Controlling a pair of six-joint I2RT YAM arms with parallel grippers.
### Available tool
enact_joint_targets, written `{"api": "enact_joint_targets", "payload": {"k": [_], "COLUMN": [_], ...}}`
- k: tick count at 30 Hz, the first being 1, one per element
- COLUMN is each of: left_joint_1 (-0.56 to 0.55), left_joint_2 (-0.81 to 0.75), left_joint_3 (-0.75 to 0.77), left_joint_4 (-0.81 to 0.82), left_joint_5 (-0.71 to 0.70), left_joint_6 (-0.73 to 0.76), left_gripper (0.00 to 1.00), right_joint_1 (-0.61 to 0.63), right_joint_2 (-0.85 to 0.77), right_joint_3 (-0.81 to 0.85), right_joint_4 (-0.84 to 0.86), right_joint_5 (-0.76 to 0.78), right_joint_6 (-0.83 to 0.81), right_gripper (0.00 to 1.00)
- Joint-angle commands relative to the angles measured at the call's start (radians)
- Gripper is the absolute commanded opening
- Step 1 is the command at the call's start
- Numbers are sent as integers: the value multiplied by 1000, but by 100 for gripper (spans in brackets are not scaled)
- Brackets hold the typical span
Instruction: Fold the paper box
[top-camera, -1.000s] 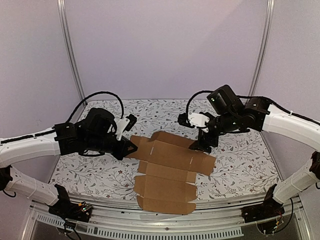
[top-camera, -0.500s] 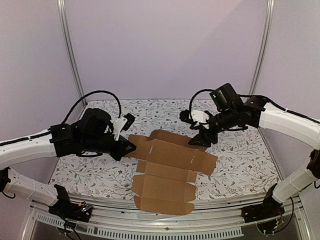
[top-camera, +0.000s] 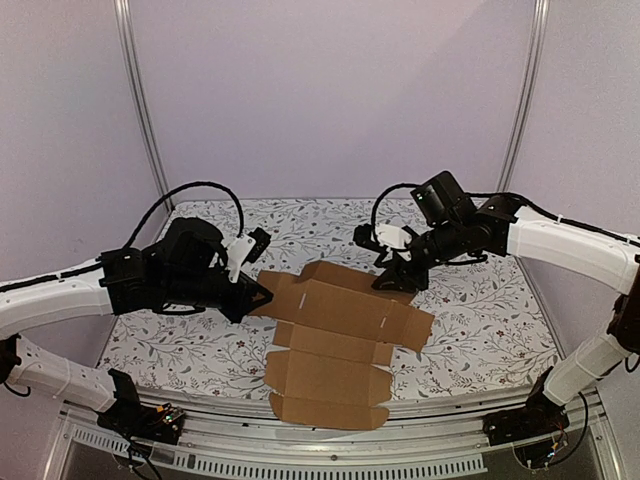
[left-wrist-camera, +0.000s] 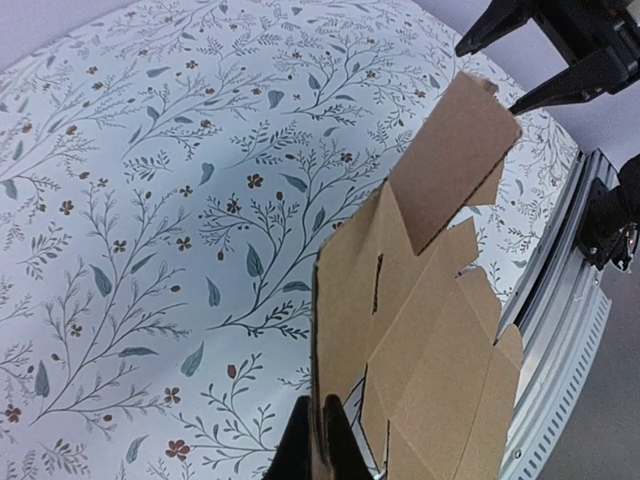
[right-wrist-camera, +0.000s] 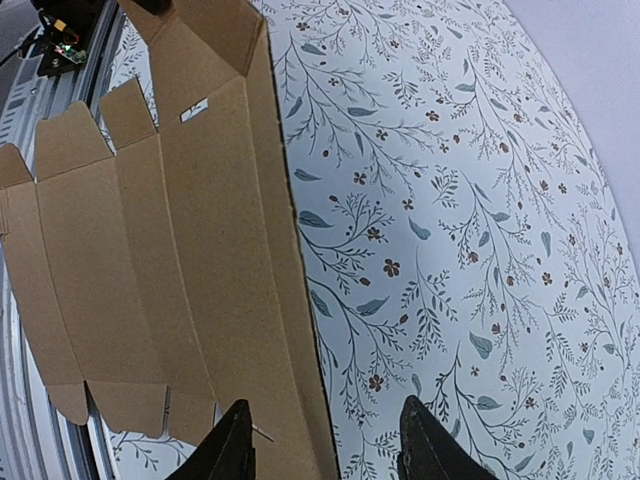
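1. Looking from the top camera, the box is a flat die-cut sheet on the table, reaching from mid-table to the near edge. The left gripper sits at the box's far-left corner. The right gripper hangs at its far edge, right of middle, where a flap stands raised.
2. Left wrist view: the left gripper is clamped together on the box's edge, and that side seems to lift off the table. This hold should be firm, as the anchor the fold works against.
3. Right wrist view: the right gripper's fingers stand apart with a moderate gap, straddling the box's far strip at its crease. Whether they touch the card I cannot tell, and nothing is held.
4. The step in hand looks like taking hold of the far strip to fold it. Doing it well, I judge, means closing squarely on the strip beside the crease, not on a corner. The strip then turns over along the scored line without dragging the sheet out of the left grip.
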Motion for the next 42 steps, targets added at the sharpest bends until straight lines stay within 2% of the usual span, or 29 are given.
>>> {"api": "enact_joint_targets", "payload": {"k": [1, 11, 31, 35, 38, 42], "left_joint_1": [-21, -23, -26, -26, -26, -26], "left_joint_2": [-15, -15, -15, -14, -13, -8], "left_joint_3": [-7, -4, 3, 3, 1, 2], "left_joint_4": [-3, -5, -6, -6, -5, -5], "left_joint_5": [-8, -9, -38, -48, -57, -80], "left_joint_6": [13, 15, 14, 14, 11, 5], "left_gripper": [0, 0, 0, 0, 0, 0], "right_joint_1": [-3, -3, -3, -2, -3, -3], "right_joint_2": [26, 51, 54, 52, 48, 39], "right_joint_3": [-4, -4, -15, -16, -16, -15], "right_joint_4": [15, 23, 24, 21, 17, 7], "right_joint_5": [-25, -45, -64, -66, -70, -74], "right_joint_6": [12, 17, 15, 15, 13, 11], "right_gripper": [47, 41, 21, 12, 1, 0]}}
